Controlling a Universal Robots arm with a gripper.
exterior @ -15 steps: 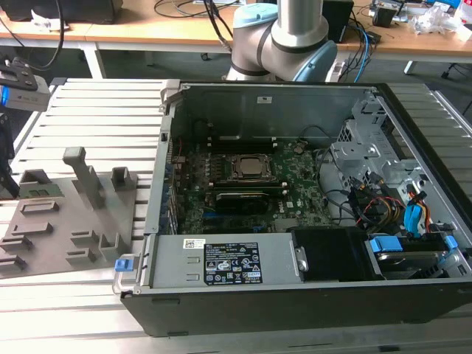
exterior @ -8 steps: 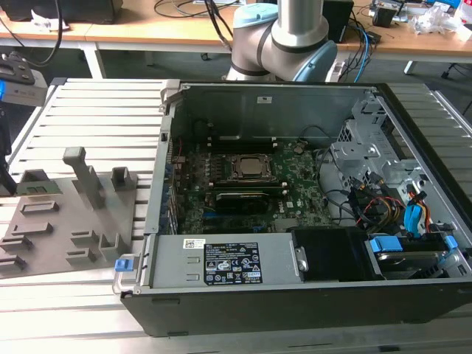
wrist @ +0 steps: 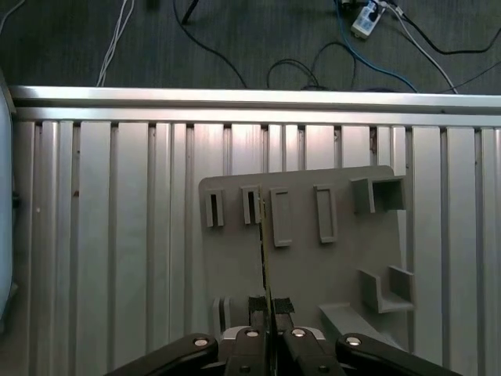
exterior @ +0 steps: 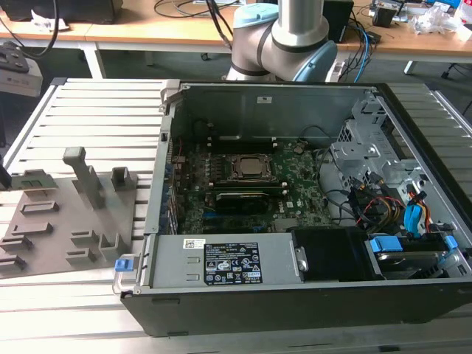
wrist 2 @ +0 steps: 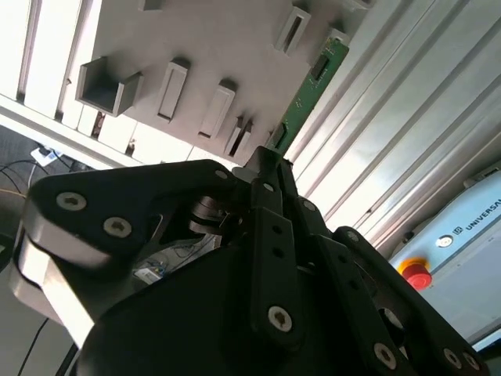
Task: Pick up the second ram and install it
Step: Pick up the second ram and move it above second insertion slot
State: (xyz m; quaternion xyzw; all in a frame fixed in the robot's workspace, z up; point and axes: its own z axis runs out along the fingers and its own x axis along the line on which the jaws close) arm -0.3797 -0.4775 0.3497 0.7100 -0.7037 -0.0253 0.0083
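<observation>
**Item 1: hand** [wrist: 268, 307]. Black, linked fingers, drawn narrow and clamped on one end of the second ram. In both wrist views it sits above the grey holder tray.

**Item 2: second ram** [wrist 2: 309, 90]. A long green stick with dark chips on its face, held by the hand [wrist 2: 264, 168] and reaching out past the fingertips. In the first wrist view it shows edge-on as a thin line [wrist: 264, 258] crossing the tray. Whether its far end touches the tray cannot be told.

**Item 3: holder tray** [wrist: 313, 274]. Grey plastic with raised slotted blocks and open pockets, lying flat on the desk. In the exterior view the tray [exterior: 44, 236] lies at 9 o'clock of the computer case, just beside it.

**Item 4: computer case** [exterior: 295, 302]. Black, side panel off. The motherboard [exterior: 302, 188] is exposed, with the CPU socket [exterior: 251, 168] near its middle.

**Item 5: desk** [exterior: 96, 110]. Ribbed aluminium slats, carrying the tray and the case.

**Item 6: arm** [exterior: 295, 29]. Its grey and pale blue base stands at 12 o'clock of the case.
</observation>
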